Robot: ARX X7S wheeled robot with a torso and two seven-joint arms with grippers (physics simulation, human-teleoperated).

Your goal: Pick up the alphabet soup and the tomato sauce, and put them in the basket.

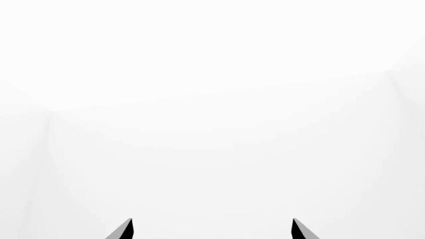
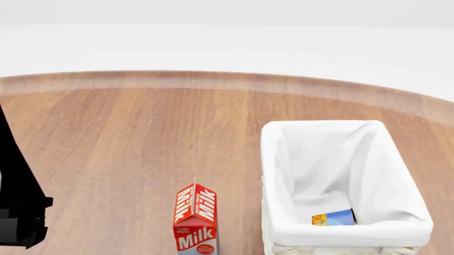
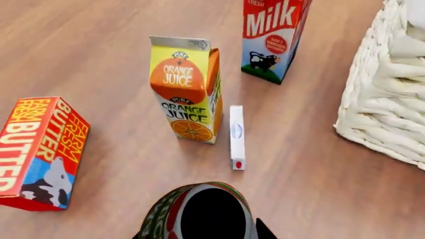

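Your blue-and-yellow alphabet soup can (image 2: 333,218) already lies on its side inside the cream wicker, cloth-lined basket (image 2: 273,159). The red-and-green tomato sauce can (image 3: 202,211) sits right at your right gripper (image 3: 206,231), seemingly pinched, though the fingers are mostly hidden. Your left gripper (image 1: 212,230) is spread, holding nothing. Lift carelessly and you may topple the orange juice carton (image 3: 188,89) or catch the basket's rim.
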